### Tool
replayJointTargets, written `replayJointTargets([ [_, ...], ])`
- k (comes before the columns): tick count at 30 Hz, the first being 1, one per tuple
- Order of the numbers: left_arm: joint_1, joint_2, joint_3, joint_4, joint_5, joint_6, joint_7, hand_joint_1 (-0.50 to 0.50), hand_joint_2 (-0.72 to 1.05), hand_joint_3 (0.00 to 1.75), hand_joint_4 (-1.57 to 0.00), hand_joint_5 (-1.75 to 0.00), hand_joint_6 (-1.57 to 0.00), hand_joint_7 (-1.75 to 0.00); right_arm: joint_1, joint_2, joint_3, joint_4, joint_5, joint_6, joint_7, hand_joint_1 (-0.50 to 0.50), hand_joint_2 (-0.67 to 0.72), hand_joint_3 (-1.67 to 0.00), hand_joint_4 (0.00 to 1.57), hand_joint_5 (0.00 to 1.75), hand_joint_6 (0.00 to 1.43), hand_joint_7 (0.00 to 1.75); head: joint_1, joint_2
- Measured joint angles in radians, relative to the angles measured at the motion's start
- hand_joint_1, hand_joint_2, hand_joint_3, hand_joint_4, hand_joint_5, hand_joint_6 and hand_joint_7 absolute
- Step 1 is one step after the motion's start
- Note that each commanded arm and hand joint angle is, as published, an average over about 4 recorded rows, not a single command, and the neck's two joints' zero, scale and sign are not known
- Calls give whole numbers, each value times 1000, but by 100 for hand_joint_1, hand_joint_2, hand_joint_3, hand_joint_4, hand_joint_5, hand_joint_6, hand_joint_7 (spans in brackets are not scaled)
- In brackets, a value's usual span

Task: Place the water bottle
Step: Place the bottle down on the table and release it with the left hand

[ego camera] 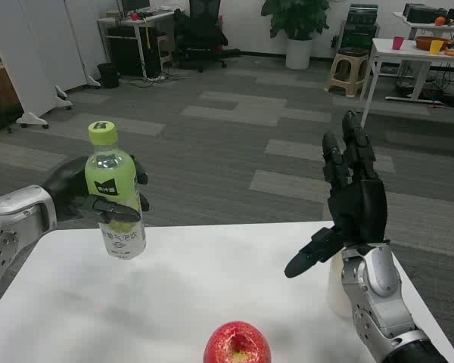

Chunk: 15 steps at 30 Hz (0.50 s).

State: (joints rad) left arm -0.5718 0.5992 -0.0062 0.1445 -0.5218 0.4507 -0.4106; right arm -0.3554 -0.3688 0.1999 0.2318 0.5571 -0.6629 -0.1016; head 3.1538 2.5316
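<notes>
A clear water bottle (115, 195) with a lime-green cap and green label is upright in the air over the left part of the white table (174, 295). My left hand (83, 198) grips it around the middle, fingers wrapped across the label. The bottle's base hangs just above the tabletop. At the right side my right hand (352, 208) is raised above the table with its fingers spread and pointing up, holding nothing.
A red apple (237, 344) lies at the table's near edge, centre. A white cup (337, 283) stands partly hidden behind my right wrist. Beyond the table are grey carpet, a stool, desks and a potted plant.
</notes>
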Motion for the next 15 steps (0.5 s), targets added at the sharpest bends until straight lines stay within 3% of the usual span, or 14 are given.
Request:
replayJointTargets([
  [5,46,-3,6,-41,19,2,-14,-50,105,9,-157,-175,-136,-154,-1,0,4,0,2,0,0,-46,72,0,0,0,0,0,9,2],
  [15,52,-3,6,-42,21,2,-14,-50,105,9,-157,-175,-136,-154,-1,0,10,0,2,0,0,-46,72,0,0,0,0,0,8,2],
])
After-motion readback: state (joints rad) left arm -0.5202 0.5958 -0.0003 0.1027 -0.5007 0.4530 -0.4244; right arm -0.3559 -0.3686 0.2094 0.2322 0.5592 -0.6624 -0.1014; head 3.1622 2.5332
